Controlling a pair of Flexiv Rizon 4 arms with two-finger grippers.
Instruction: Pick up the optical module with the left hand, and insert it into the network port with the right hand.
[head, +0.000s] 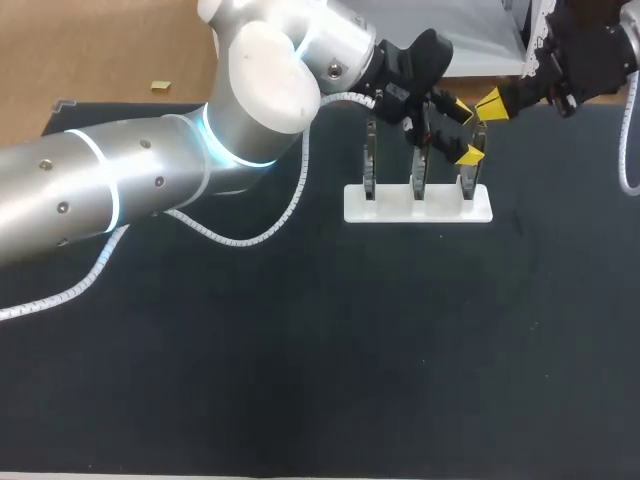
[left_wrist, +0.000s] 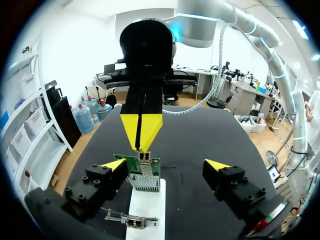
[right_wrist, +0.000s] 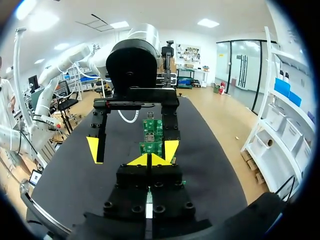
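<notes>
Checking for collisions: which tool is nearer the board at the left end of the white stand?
Left. The left tool hangs just above and past that board, its open fingers farther along the stand. The right tool sits shut at the stand's opposite end.

stand (head: 418, 205): on table (head: 300, 380) | boards (head: 369, 165): three upright in stand, side by side

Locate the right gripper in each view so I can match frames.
Head view: right gripper at upper right, beside the left gripper.
Left wrist view: right gripper ahead of the left gripper, over a green board.
Right wrist view: right gripper is the view's own, tips together.
Shared landmark: the open left gripper, seen in all three.
</notes>
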